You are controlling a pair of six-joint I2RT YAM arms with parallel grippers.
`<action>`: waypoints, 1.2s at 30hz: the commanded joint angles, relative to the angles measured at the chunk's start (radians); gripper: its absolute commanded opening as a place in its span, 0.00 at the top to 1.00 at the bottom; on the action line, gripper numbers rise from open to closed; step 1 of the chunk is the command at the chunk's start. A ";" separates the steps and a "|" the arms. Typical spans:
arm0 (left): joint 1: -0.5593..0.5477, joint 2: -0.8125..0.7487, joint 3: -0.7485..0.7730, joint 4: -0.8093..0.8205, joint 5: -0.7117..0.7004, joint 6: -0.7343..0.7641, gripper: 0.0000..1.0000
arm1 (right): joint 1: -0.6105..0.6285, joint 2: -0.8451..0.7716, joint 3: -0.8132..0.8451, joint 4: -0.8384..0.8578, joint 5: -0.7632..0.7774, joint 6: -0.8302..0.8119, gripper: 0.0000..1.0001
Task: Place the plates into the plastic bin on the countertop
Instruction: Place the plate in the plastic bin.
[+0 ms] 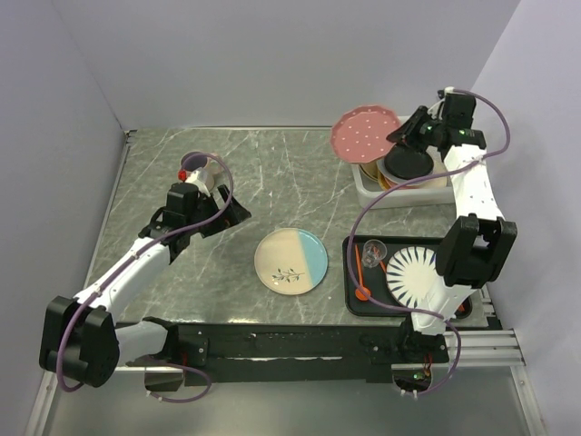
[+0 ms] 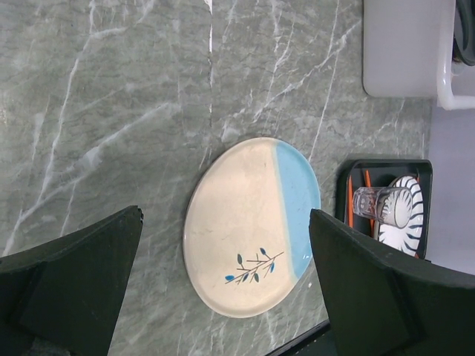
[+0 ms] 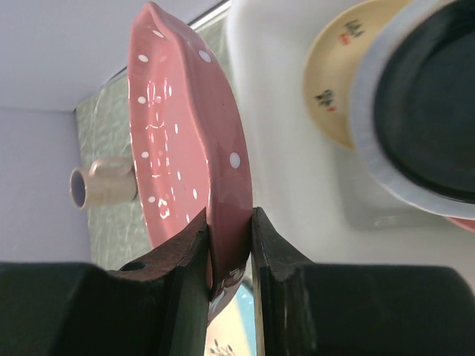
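- Pink dotted plate (image 3: 185, 133): tilted, up in the air over the far left corner of the plastic bin (image 3: 297, 170) (black and cream plates already inside).
- Pinched at the rim by the right gripper (image 3: 230, 230).
- Carry further over the bin, level out, lower onto the stack, then release; avoid clipping the wall.
- Left gripper (image 2: 224, 215): spread wide, holding nothing, above bare countertop, to the left and back of the cream-and-blue plate (image 2: 252, 230).

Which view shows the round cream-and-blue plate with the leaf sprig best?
Left wrist: the round cream-and-blue plate lies whole and close, sprig clear. Top external shows the plate whole but small. Right wrist gives at most a cream sliver at its bottom edge.
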 commanded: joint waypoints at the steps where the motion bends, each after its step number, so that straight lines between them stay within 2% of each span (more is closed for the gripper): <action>1: 0.007 0.001 0.010 0.035 0.020 0.019 0.01 | -0.037 -0.023 0.082 0.074 -0.019 0.016 1.00; 18: 0.010 -0.009 0.003 0.041 0.020 0.013 0.01 | -0.163 -0.020 -0.037 0.157 0.030 0.048 1.00; 36: 0.016 -0.005 -0.025 0.073 0.031 0.002 0.01 | -0.212 0.028 -0.096 0.223 0.056 0.064 1.00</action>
